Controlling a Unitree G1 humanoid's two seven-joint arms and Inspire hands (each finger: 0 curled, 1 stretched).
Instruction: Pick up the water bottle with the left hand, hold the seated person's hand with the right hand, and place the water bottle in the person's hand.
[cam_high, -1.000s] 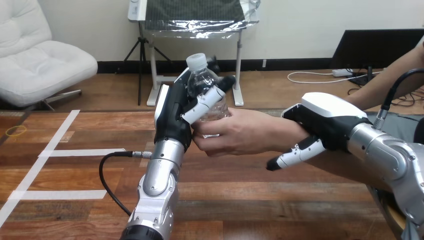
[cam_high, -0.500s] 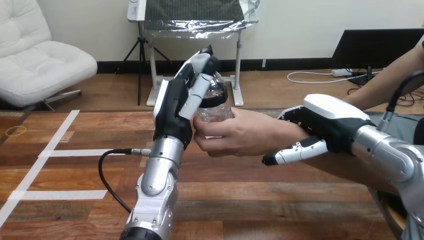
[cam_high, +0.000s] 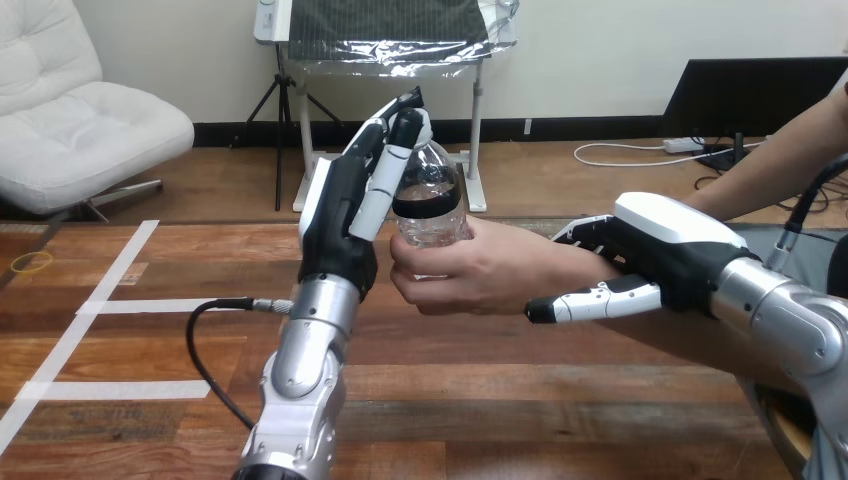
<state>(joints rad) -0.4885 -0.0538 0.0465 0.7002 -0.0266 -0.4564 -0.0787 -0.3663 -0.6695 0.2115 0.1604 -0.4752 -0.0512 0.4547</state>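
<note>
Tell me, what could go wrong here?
Straight fingers of the left hand lie against the water bottle; drawing back, they might knock it from the person's hand, which grips only its lower part. The right hand sits at the person's wrist; a jerk there could shake the bottle.

The clear plastic water bottle (cam_high: 430, 200) stands in the person's hand (cam_high: 480, 270) over the brown wooden table (cam_high: 500, 400). The black-and-white left hand (cam_high: 340, 220) touches it at 9 o'clock, and the right hand (cam_high: 660, 250) is by the wrist at 3 o'clock.

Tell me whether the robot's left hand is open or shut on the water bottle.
Open: the left hand has its fingers straight beside the water bottle, which the person's hand grips.
</note>
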